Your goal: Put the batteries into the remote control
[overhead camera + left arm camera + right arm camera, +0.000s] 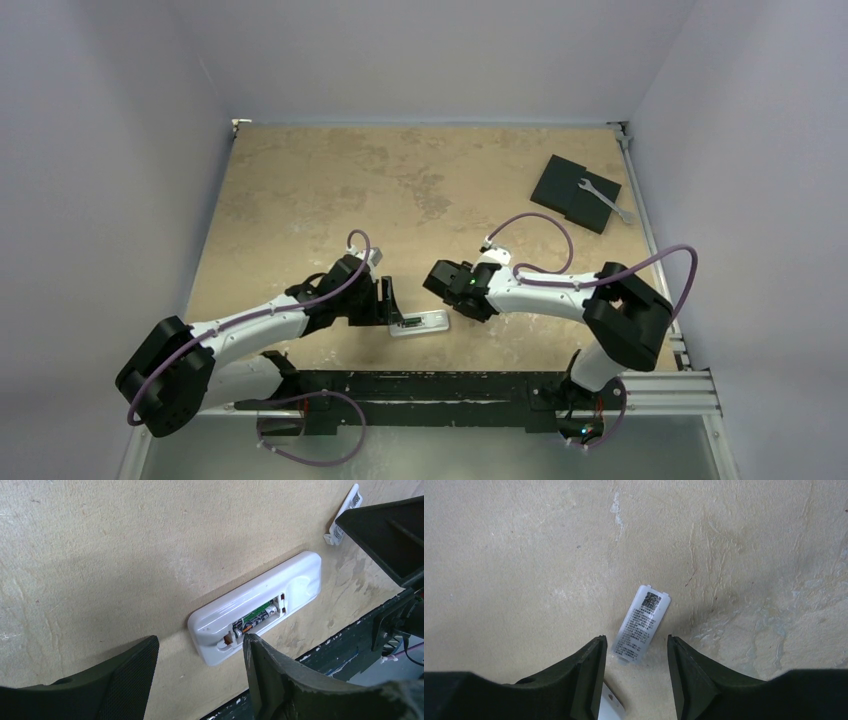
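The white remote control lies face down near the table's front edge, its back compartment open. A dark battery with a green label lies inside that compartment. My left gripper stands open just beside the remote's near end, its right fingertip close to the compartment. The white labelled battery cover lies flat on the table to the right of the remote. My right gripper is open, its fingertips either side of the cover's near end and not touching it.
A black flat pad with a silver wrench on it sits at the back right. A black rail runs along the table's near edge just in front of the remote. Walls close in on three sides.
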